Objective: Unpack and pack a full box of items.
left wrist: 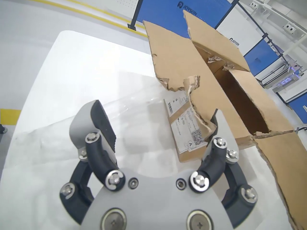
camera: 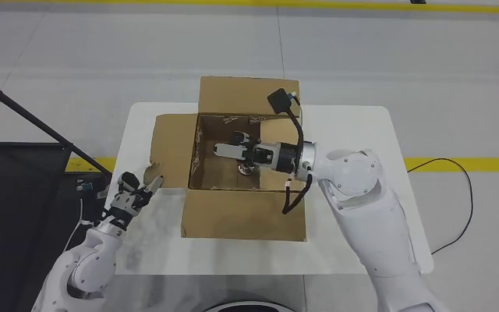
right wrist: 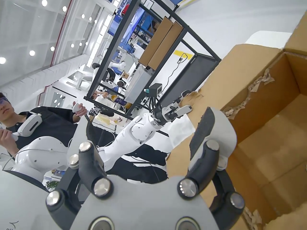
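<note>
Top view: open cardboard box (camera: pixel 242 214) in the middle of the white table (camera: pixel 351 140), three flaps folded outward, the right one folded in over part of the opening. Right gripper (camera: pixel 228 148) is above the box opening, reaching over it from the right side, arm lying across the right wall. Left gripper (camera: pixel 140 184) sits over the table near the front-left corner, just beside the box's left flap (camera: pixel 173 144), fingers spread, nothing in it. Left wrist view: left gripper (left wrist: pixel 163 125) wide open and empty, with clear plastic film (left wrist: pixel 84 111) on the table under and ahead of it. The ragged, torn flap edge lies close to one finger (left wrist: pixel 221 125); can't tell if they touch. A white label (left wrist: pixel 185 123) is on the cardboard under that torn edge, and the box cavity (left wrist: pixel 242 101) is beyond. Right wrist view: right gripper (right wrist: pixel 146 120) wide open, holding nothing, with bare box floor and walls (right wrist: pixel 271 130) beside one finger (right wrist: pixel 211 125). The left gripper (right wrist: pixel 178 111) shows farther off past the box's torn edge.
</note>
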